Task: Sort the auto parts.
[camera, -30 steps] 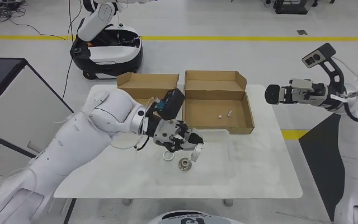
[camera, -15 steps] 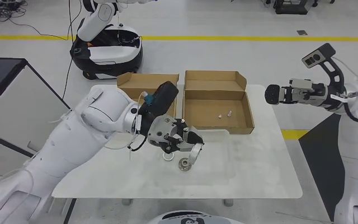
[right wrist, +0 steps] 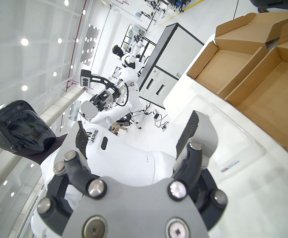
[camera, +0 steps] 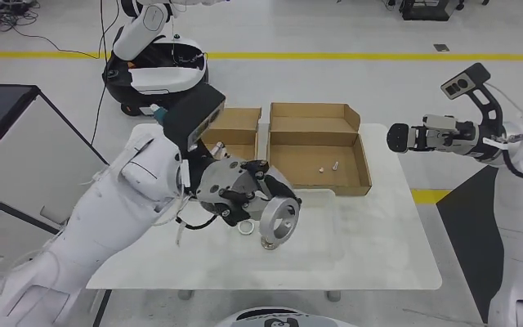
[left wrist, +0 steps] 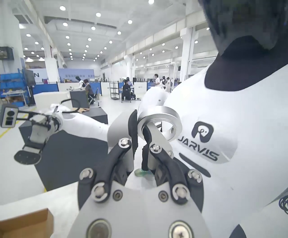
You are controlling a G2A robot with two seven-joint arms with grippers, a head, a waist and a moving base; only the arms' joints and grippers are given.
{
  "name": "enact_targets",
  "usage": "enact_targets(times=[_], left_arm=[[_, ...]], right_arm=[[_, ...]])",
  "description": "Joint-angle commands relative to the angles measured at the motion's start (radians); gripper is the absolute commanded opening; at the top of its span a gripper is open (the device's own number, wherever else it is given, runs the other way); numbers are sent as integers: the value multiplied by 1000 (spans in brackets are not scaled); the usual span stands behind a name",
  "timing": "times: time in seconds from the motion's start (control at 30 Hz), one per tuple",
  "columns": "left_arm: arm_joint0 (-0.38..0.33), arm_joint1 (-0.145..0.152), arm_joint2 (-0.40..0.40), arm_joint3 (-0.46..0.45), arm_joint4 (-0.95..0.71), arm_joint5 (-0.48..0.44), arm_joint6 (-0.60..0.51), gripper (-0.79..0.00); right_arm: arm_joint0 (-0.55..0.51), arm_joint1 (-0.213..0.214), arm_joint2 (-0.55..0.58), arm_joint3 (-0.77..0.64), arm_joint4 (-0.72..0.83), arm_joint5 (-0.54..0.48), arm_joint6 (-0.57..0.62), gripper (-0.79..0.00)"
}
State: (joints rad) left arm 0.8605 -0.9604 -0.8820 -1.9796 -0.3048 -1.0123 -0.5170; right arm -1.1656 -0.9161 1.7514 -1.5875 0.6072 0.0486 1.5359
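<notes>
Raised off the table (camera: pixel 368 245), left gripper (left wrist: pixel 139 126) clamps the metal ring (left wrist: pixel 160 122), one finger inside it.

The white bench (camera: pixel 376 253) stands on a light grey floor (camera: pixel 327 24). A yellow line (camera: pixel 343 55) runs across the floor behind the bench. A short yellow strip (camera: pixel 423 196) meets a dark floor panel (camera: pixel 466 237) off the bench's right side. A second machine on a black-and-white wheeled base (camera: pixel 159 82) is parked behind the bench's far left corner. A black-framed cabinet (camera: pixel 29 139) with grey doors stands off the left side, with cables (right wrist: pixel 160 120) on the floor near it. Ceiling lamps (left wrist: pixel 97 14), white columns (left wrist: pixel 186 56) and a blue panel (left wrist: pixel 76 73) mark the hall beyond.
</notes>
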Motion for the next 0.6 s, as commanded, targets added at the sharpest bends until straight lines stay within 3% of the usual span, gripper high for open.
enact_targets(times=[0.0,0.43,0.57], left_arm=[[16,-12,-22,-12,-22,0,21,-785],[121,-115,-173,-52,-231,0,-14,-785],[150,-148,-224,-21,-264,0,-121,-785]], right_arm=[[0,0,0,0,0,0,0,0],[0,0,0,0,0,0,0,0],[0,0,0,0,0,0,0,0]])
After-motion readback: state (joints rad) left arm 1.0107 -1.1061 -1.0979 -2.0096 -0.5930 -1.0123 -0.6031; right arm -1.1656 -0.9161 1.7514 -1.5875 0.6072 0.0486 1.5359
